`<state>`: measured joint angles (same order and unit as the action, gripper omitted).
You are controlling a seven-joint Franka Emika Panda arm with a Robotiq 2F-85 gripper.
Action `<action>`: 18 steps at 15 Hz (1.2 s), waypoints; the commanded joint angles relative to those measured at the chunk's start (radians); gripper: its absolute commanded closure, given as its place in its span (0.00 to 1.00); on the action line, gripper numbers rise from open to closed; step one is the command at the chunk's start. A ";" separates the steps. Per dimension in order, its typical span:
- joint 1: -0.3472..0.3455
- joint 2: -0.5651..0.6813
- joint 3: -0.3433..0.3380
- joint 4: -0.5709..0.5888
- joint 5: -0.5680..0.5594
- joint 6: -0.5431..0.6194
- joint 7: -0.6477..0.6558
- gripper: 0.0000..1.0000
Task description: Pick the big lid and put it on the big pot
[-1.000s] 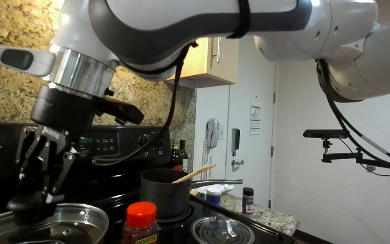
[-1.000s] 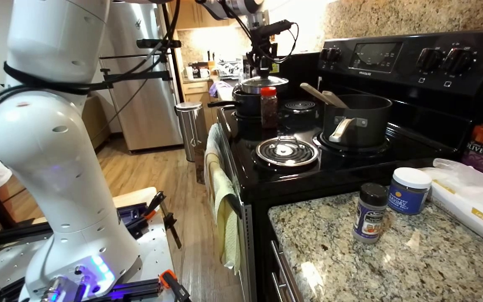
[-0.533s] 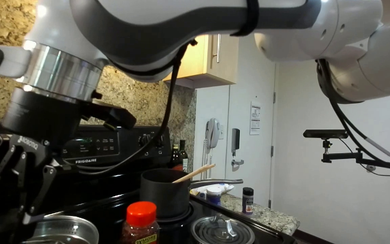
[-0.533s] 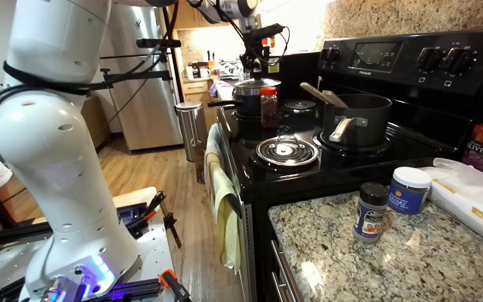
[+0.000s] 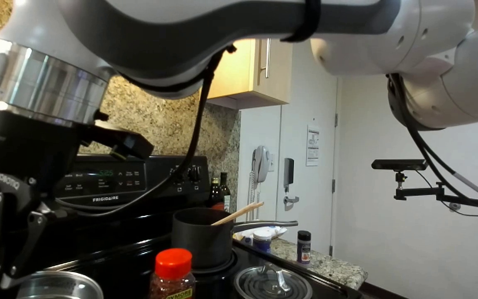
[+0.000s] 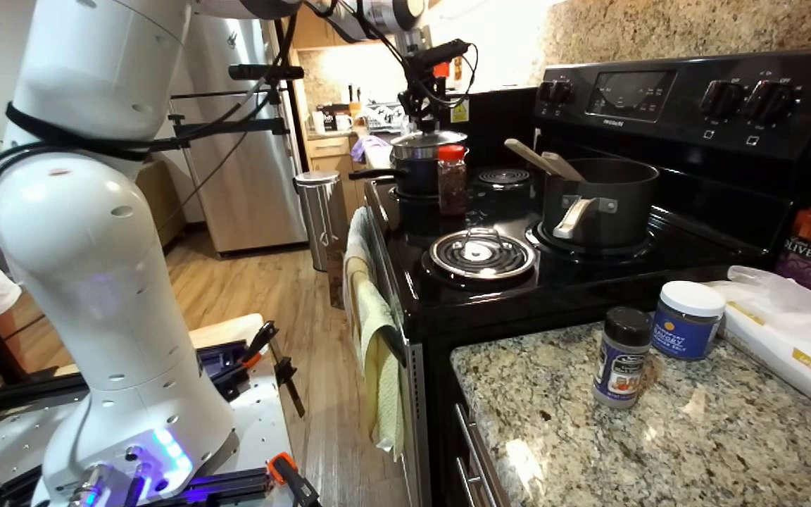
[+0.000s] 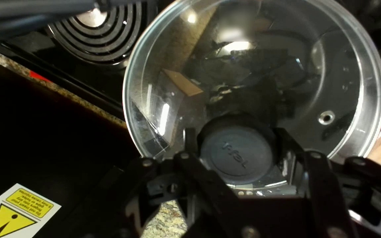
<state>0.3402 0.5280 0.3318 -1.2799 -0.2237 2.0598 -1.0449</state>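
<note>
The big lid (image 7: pixel 260 82) is domed clear glass with a silvery metal rim and a round black knob (image 7: pixel 236 155). My gripper (image 7: pixel 236 142) has its fingers on both sides of the knob and holds it. In an exterior view the lid (image 6: pixel 437 137) and gripper (image 6: pixel 428 121) are over a black pot (image 6: pixel 416 176) with a long dark handle. I cannot tell whether lid and pot touch. In an exterior view only part of the lid's rim (image 5: pixel 62 282) shows under the gripper (image 5: pixel 6 282), at the lower left. The pot there is out of view.
A red-capped spice jar (image 6: pixel 452 183) stands close in front of the lid; it also shows in an exterior view (image 5: pixel 173 270). A dark pot (image 6: pixel 599 211) with wooden utensils stands on the stove. A smaller glass lid (image 5: pixel 272 284) with a metal handle lies on a burner.
My gripper has moved with the lid towards the left in both exterior views. The knob stays between the fingers. The pots and jars have not moved.
</note>
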 commanded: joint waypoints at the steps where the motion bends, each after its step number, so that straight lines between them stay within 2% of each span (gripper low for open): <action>1: 0.023 0.037 -0.025 0.076 -0.016 0.000 -0.065 0.67; 8: 0.012 0.069 -0.027 0.114 -0.008 -0.012 -0.080 0.67; 18: 0.020 0.050 -0.038 0.101 -0.010 -0.046 -0.046 0.67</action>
<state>0.3523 0.5846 0.2993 -1.2000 -0.2242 2.0514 -1.0986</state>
